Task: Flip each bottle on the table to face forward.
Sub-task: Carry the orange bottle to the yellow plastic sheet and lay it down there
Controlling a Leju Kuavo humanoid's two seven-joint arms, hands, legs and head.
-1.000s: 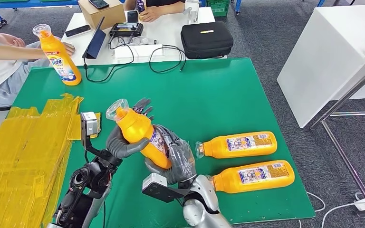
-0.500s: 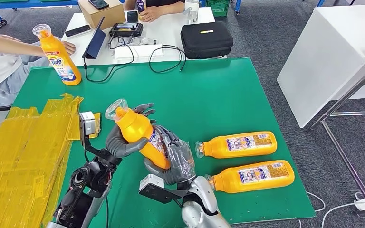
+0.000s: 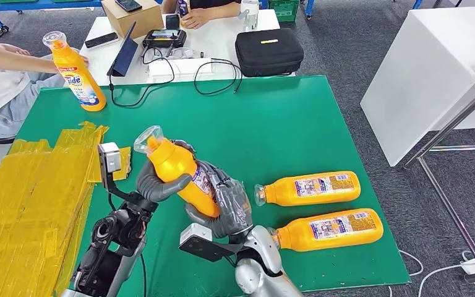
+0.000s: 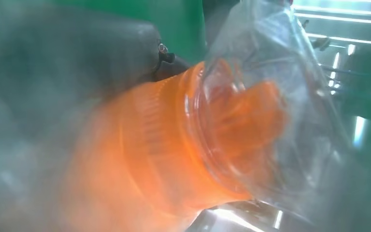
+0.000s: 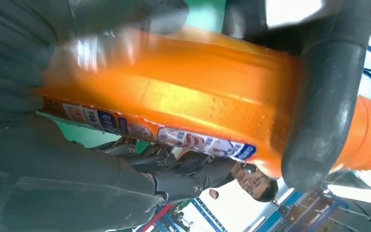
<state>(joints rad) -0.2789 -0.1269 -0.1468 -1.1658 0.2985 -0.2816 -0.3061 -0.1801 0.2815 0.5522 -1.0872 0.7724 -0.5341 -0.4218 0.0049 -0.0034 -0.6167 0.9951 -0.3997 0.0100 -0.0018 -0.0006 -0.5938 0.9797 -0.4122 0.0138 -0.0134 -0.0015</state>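
An orange bottle (image 3: 176, 170) with a clear cap is lifted above the green table (image 3: 272, 124), tilted with its cap up and to the left. My left hand (image 3: 154, 185) grips its upper body and my right hand (image 3: 226, 207) holds its lower end. The left wrist view is close on the bottle's cap (image 4: 251, 111); the right wrist view shows the bottle's body (image 5: 183, 101) and label. Two more orange bottles lie on their sides at the right, one (image 3: 309, 188) farther and one (image 3: 328, 229) nearer. Another bottle (image 3: 77, 74) stands upright at the far left corner.
Yellow sheets (image 3: 31, 198) cover the table's left side. A person's arm (image 3: 12, 59) reaches near the upright bottle. Behind is a white table with a black case (image 3: 268, 51), a tablet, cables and a cardboard box. A white block (image 3: 433, 68) stands to the right.
Both hands have shifted the held bottle slightly up and to the left. The lying bottles and the upright bottle have not moved.
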